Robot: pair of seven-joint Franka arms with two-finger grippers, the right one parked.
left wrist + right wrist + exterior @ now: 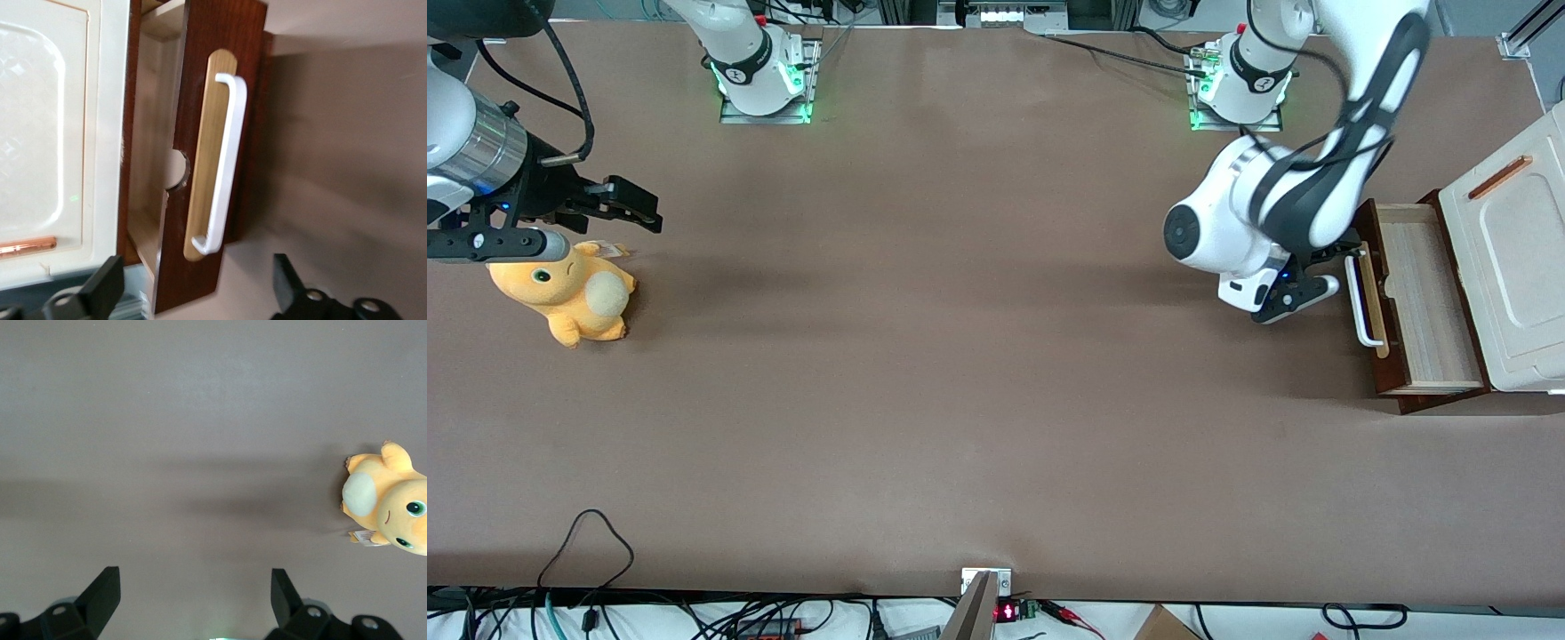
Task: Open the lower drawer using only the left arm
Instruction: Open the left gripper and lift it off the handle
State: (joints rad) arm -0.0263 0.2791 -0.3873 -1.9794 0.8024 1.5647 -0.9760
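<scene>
The lower drawer [1423,293] stands pulled out of its cabinet, showing its pale wood inside. Its dark reddish-brown front [200,60] carries a white U-shaped handle [227,160] on a pale wood strip. The same handle [1359,307] faces the table's middle in the front view. The left arm [1280,204] reaches down just in front of the drawer. Its gripper [1303,289] hangs a short way off the handle, apart from it. In the wrist view the gripper [195,267] is open with nothing between its black fingers [107,280].
The white cabinet top [1520,267] with a thin copper-coloured bar [1500,177] sits above the drawer at the working arm's end of the table. An orange plush toy [569,293] lies toward the parked arm's end. Brown table [960,356] stretches between them.
</scene>
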